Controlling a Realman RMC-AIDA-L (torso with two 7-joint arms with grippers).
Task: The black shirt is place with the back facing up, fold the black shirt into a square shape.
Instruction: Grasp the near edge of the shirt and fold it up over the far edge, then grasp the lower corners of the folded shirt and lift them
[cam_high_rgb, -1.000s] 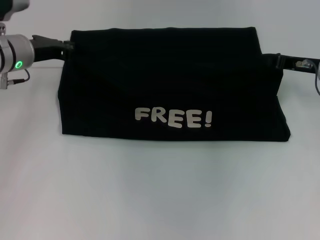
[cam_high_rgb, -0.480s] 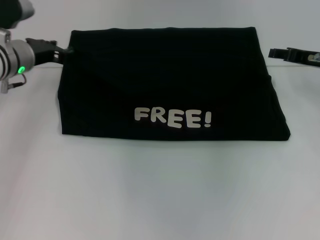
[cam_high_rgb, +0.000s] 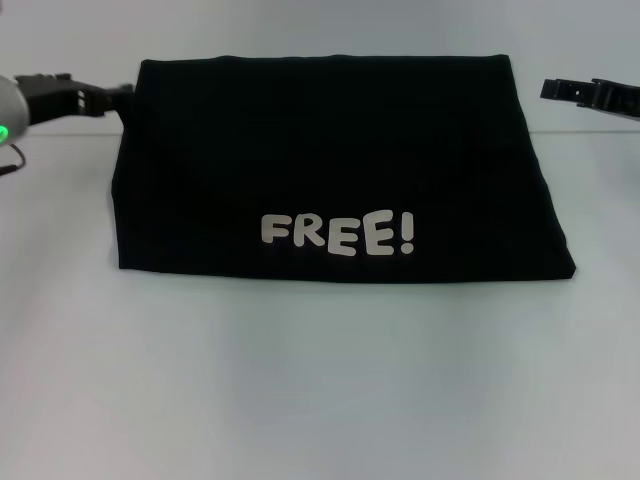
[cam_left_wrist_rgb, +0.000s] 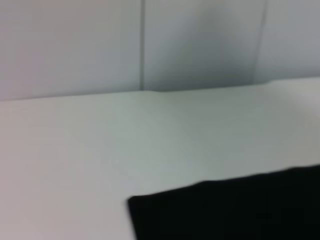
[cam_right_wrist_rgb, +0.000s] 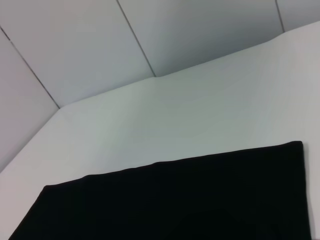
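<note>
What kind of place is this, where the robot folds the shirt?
Probably a lab or test station: a bare white table, plain grey wall panels behind it, and only the black shirt between the left gripper and right gripper.

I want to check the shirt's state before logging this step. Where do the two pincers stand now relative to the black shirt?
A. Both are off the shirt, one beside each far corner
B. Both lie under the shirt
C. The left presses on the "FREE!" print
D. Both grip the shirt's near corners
A: in the head view the left pincer and right pincer sit beside the far corners of the black shirt, holding no fabric.
</note>
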